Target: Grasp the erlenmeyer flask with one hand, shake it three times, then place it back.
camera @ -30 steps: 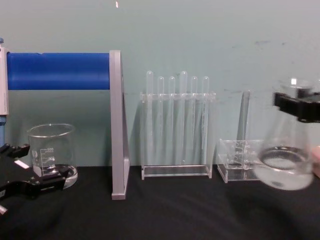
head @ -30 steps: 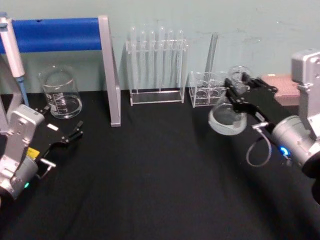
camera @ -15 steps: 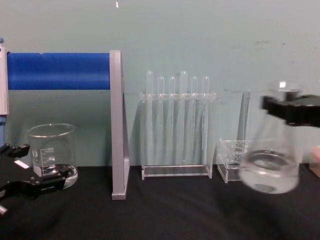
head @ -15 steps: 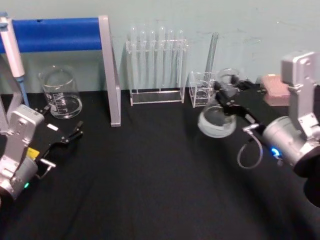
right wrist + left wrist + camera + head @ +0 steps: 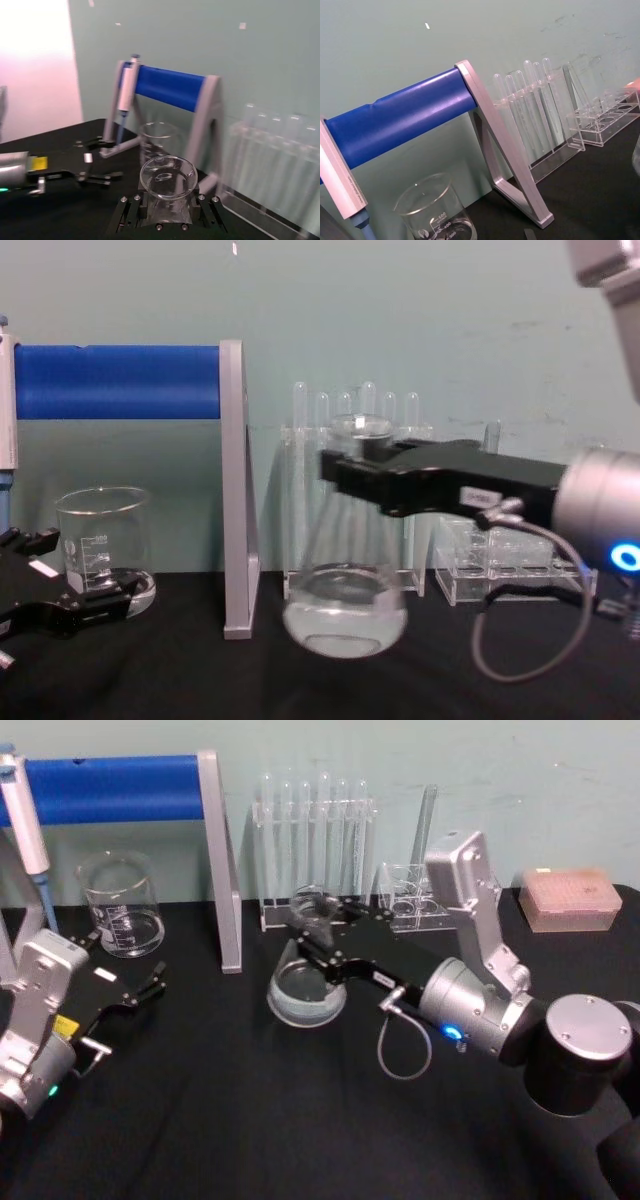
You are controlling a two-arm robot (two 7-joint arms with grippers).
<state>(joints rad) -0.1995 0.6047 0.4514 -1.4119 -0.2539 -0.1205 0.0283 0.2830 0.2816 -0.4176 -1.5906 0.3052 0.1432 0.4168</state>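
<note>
The erlenmeyer flask [image 5: 306,982] is clear glass with a little clear liquid in its wide base [image 5: 345,608]. My right gripper [image 5: 322,934] is shut on its narrow neck, the black fingers [image 5: 372,477] clamping just under the flared rim [image 5: 167,175]. It holds the flask roughly upright in front of the test-tube rack [image 5: 312,850], left of the table's middle. My left gripper [image 5: 135,993] rests open and empty at the left, near the beaker [image 5: 122,906].
A blue-barred pipette stand [image 5: 215,860] rises at the back left, with a pipette [image 5: 25,815] hanging on it. A small clear rack [image 5: 408,900] and a pink tip box [image 5: 570,898] sit at the back right. Black cloth [image 5: 240,1120] covers the table.
My right gripper has swung the flask far to the left, from beside the small clear rack to in front of the test-tube rack. The left arm has not moved.
</note>
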